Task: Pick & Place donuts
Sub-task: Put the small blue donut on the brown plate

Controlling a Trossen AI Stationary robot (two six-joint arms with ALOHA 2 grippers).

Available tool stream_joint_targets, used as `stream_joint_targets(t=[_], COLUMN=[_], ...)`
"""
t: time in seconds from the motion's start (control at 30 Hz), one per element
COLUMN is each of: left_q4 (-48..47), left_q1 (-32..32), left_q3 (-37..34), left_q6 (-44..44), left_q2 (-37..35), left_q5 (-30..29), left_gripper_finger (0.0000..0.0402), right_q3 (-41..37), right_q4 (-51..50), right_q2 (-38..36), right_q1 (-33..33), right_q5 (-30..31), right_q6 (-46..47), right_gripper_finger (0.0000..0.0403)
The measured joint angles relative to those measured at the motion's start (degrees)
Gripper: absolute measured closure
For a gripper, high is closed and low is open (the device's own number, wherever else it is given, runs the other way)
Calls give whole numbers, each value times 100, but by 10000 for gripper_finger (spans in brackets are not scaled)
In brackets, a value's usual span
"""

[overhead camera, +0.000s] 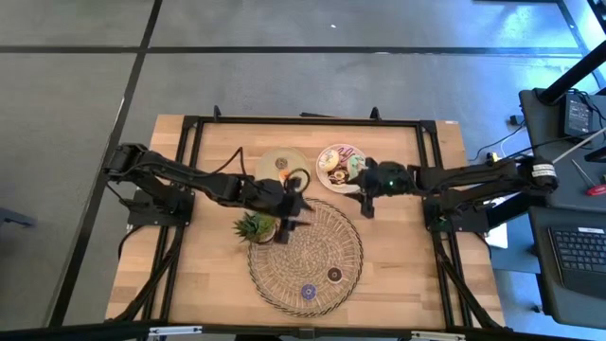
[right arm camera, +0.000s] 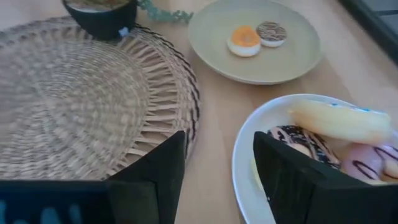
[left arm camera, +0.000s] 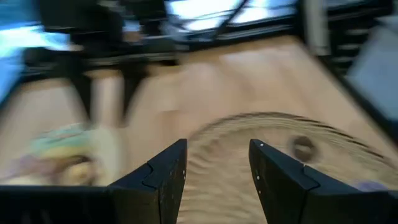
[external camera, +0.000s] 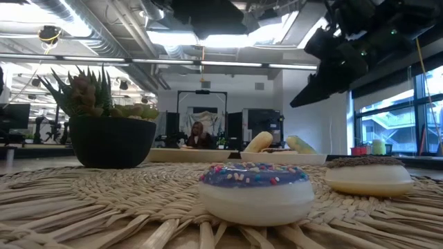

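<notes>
- Left gripper [overhead camera: 295, 210] hovers over the woven mat's [overhead camera: 312, 237] far-left rim, beside the potted plant [overhead camera: 256, 227]; fingers spread, empty
- Right gripper [right arm camera: 214, 168] hangs at the white plate's [right arm camera: 245, 155] near edge, fingers apart, gripping nothing
- Purple-iced donut [external camera: 255, 191] and brown-iced donut [external camera: 369, 174] lie on the mat's near part
- Orange donut [right arm camera: 244, 40] and a chocolate-striped one [right arm camera: 272, 33] sit touching on the green plate [right arm camera: 298, 62]
- More donuts crowd the white plate

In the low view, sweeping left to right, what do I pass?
Potted plant → purple-iced donut → brown-iced donut, all on the woven mat.
</notes>
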State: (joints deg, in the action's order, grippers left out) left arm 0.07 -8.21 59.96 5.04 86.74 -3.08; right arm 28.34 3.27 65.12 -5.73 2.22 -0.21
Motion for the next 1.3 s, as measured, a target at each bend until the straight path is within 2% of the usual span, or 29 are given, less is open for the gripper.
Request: stream_joint_targets(t=[0.07,0.17,0.27,0.43,0.57,0.93,1.03,1.17,1.3], left_q4=[-25,243,454,-187,-367,425,622,625,631], left_q1=[-84,-275,-492,-928,-1172,-1472,-1554,-1676,-1727], left_q3=[0,0,84,561,746,952,954,955,953], left_q6=[0,-71,-137,-195,-602,-1054,-1233,-1287,-1286], left_q2=[113,401,765,1343,1720,2636,2775,2943,3073], left_q5=[361,469,455,431,429,617,817,733,647], left_gripper_finger=[233,233,233,233,237,247,250,254,253], right_q3=[0,0,0,-1,-2,-7,-7,-9,-55], right_q4=[8,46,40,33,29,-7,-99,-256,-243], right_q2=[4,4,4,4,4,4,4,4,3], right_q1=[184,346,434,467,467,465,465,465,465], right_q5=[350,699,723,726,738,742,925,1248,1318], right_q6=[92,334,516,601,601,583,592,595,595], right_gripper_finger=[212,212,212,212,212,212,212,212,212])
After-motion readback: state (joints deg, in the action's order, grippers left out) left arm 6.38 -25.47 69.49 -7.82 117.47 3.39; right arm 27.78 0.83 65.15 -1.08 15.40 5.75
